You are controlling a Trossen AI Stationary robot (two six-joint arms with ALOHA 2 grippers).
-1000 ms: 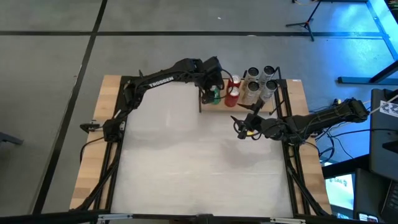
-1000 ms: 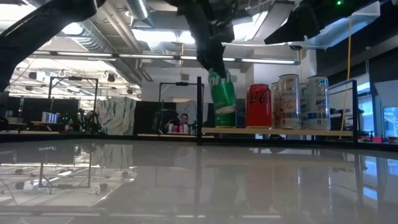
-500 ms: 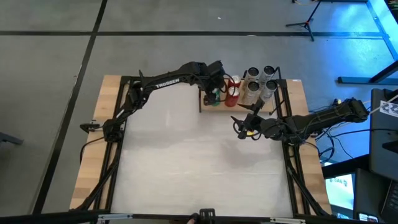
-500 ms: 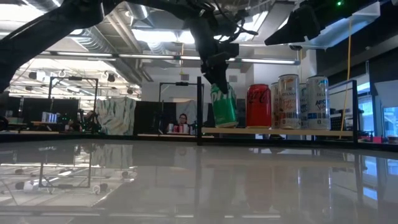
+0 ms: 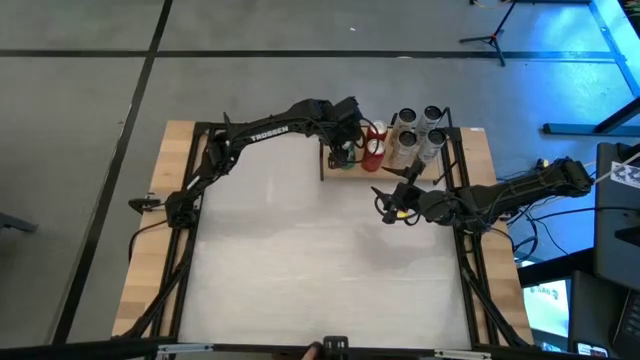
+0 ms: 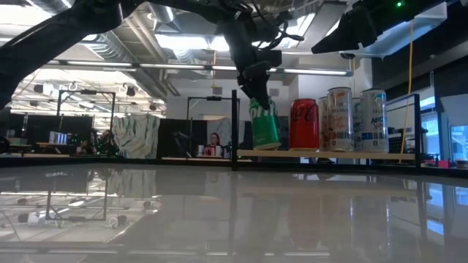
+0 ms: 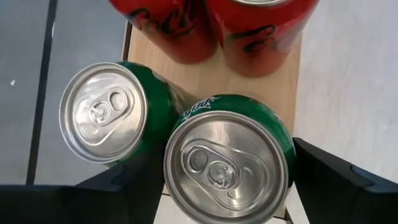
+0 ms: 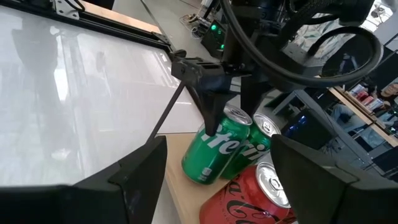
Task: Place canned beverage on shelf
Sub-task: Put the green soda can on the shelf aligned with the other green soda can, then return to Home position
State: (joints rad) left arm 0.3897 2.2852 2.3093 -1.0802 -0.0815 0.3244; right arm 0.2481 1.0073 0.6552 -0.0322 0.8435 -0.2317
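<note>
My left gripper (image 6: 257, 88) is shut on a green canned beverage (image 7: 227, 165), which leans over the left near corner of the shelf (image 6: 329, 154), a pale wooden board between black uprights. On the board (image 7: 186, 78) a second green can (image 7: 106, 112) stands close beside it, with two red cans (image 7: 168, 25) just beyond. My right gripper (image 5: 386, 203) hovers open over the table in front of the shelf, holding nothing. My left gripper pinches the green can's side wall just below its top rim (image 8: 225, 123), one finger (image 8: 208, 115) on each opposite side. The fingers slant down from above and from the table's left. The can is tilted, its lower end (image 8: 200, 175) at the shelf board's near edge.
Several silver cans (image 6: 340, 120) stand at the shelf's right end beside a red can (image 6: 304, 124). A black upright (image 6: 234, 128) rises at the shelf's left near corner, close to the held can. The white tabletop (image 5: 320, 260) lies open in front.
My left gripper has sunk and gone slightly toward the far edge with the green can, bringing the can's lower end down to the shelf board beside the other green can. The can has stayed tilted. It has kept still for the last half second.
</note>
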